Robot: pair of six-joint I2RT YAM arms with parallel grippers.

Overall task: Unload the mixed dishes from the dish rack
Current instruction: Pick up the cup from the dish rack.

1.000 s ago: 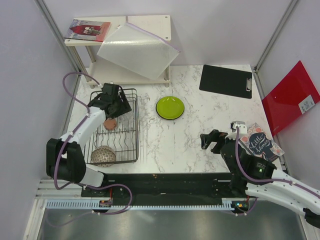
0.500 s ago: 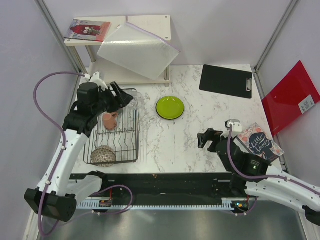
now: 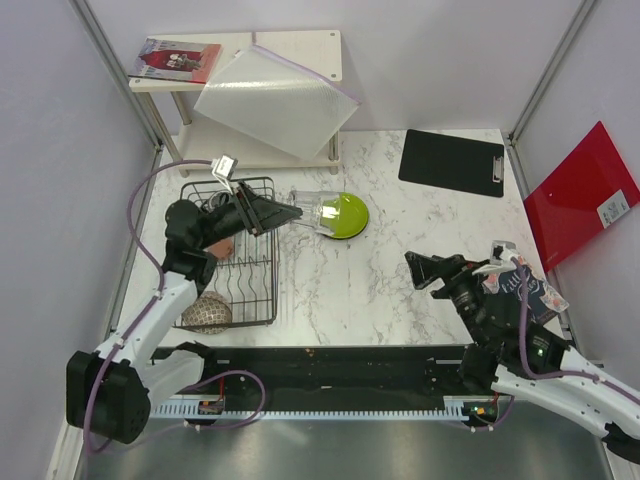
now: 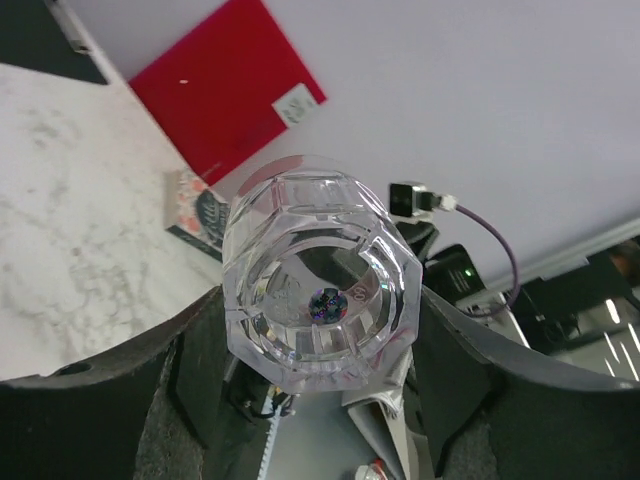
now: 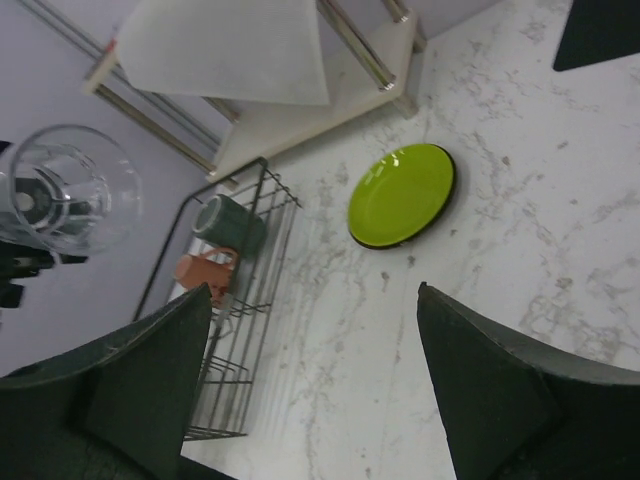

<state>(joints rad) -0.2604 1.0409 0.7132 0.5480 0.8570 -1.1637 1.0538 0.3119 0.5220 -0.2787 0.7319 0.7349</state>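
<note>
My left gripper [image 3: 292,214] is clamped on the glass [image 3: 322,212], with 1 black finger on each flank. It holds the glass in the air just right of the rack [image 3: 272,262]. From above, the glass overlaps the left edge of the plate [image 3: 353,218].

The glass lies on its side, its long axis running left to right across the table [image 3: 400,300]. The thick base faces my left wrist and the open mouth points toward the right arm. It is clear glass with a heavy faceted base and a smooth round rim. The left wrist camera looks straight through the base.

The rack is rectangular black wire with upright dividers, and it holds 3 dishes. A pink cup [image 5: 205,270] and a dark green mug [image 5: 230,225] sit side by side at its far end. A brown speckled bowl [image 3: 207,312] sits at the near end.

The plate is round, glossy and lime green, and lies flat on the white marble-patterned tabletop, apart from the rack.

My right gripper [image 5: 315,298] hangs above the near right part of the table. Its 2 fingers are spread wide with nothing between them, and they are aimed toward the plate and rack.
</note>
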